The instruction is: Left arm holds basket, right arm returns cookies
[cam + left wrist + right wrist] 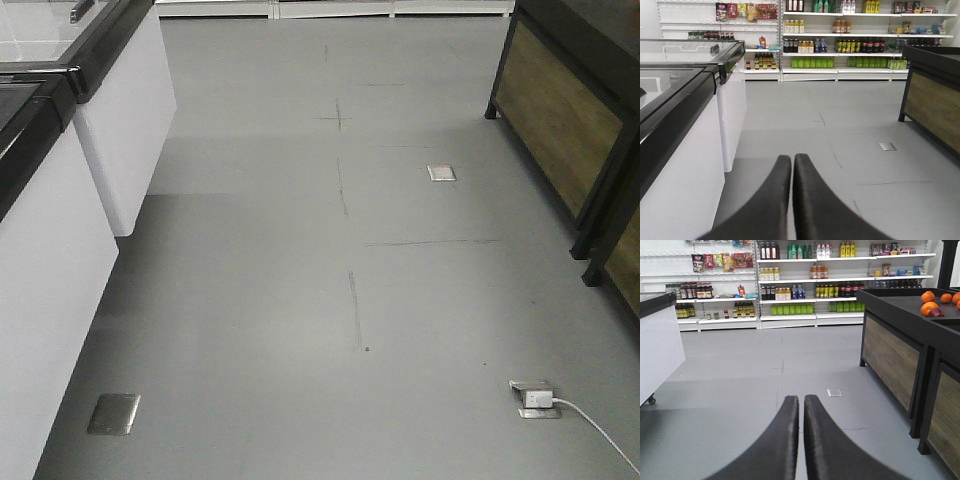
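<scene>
Grey floor (300,260) fills the front view, with a white chest freezer (60,270) hard left. Going right from the freezer:
- flush metal plate (113,413) low by its base
- second plate (441,173) further out, mid-aisle
- open socket box (533,397) with a white cable (600,430) running off frame
- black-framed wood-panel stand (560,130) across the aisle from the freezer

Left wrist view: the freezer's black-rimmed glass lid is at left. The left gripper (792,159) sits low centre, just right of the freezer wall. Its jaws are pressed together with only a hairline slit and nothing in them. Stocked shelves (840,40) stand beyond the freezer (bottles mostly, labels too small to read).

Right wrist view: the right gripper (801,400) is well right of the freezer corner. Its jaws are narrow with a thin gap, gripping nothing. Oranges (930,305) lie on the stand top, far right.

No view shows the basket or the cookies, so I can't tell where they are.
</scene>
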{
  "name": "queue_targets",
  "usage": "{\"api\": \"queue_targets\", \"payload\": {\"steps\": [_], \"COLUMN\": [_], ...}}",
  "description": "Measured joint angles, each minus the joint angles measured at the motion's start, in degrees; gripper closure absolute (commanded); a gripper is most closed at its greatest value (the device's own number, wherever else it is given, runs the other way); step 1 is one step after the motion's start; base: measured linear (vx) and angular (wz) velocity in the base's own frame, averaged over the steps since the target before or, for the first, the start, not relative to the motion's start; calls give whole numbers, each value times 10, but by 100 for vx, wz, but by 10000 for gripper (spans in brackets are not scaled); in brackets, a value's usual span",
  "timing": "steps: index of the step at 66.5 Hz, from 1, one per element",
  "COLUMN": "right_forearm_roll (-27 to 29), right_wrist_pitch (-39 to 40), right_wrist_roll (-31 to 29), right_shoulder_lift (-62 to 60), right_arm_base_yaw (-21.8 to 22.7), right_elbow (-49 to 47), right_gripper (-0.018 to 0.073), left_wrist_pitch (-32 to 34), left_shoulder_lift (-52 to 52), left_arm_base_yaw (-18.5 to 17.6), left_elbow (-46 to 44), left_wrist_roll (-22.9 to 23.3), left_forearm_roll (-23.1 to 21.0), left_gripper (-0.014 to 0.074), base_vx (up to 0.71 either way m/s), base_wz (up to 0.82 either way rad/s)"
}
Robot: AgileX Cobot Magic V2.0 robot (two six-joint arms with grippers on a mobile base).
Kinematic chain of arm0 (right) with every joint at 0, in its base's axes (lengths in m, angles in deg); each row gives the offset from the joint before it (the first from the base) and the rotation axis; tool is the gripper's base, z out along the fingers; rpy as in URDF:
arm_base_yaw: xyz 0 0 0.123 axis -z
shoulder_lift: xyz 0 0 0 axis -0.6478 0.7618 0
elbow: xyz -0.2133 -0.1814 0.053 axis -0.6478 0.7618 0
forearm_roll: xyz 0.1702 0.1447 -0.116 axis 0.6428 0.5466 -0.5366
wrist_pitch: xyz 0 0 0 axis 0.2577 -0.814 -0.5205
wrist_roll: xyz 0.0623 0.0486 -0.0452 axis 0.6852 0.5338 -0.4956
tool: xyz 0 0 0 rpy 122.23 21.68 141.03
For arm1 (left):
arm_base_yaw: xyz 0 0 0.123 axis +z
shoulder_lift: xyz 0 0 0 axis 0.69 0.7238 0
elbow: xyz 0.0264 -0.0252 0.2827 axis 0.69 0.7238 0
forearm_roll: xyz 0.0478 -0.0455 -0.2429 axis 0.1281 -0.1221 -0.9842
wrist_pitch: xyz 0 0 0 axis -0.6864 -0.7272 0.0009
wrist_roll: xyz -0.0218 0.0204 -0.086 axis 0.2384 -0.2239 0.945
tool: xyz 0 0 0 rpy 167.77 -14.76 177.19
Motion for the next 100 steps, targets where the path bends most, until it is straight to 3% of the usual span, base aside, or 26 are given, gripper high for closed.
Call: {"api": "queue_targets", "payload": {"steps": [100], "right_forearm_roll": [0], "right_wrist_pitch": [0], "right_wrist_roll": [0], "right_shoulder_lift": [0], "right_arm_base_yaw": [0], "right_elbow": [0], "right_gripper": [566], "left_wrist_pitch": [0], "left_shoulder_lift": [0], "left_arm_base_yaw": [0], "left_elbow": [0], "left_wrist_roll": [0], "left_forearm_roll": [0], "left_gripper": [602], "base_vx": [0], "base_wz": [0]}}
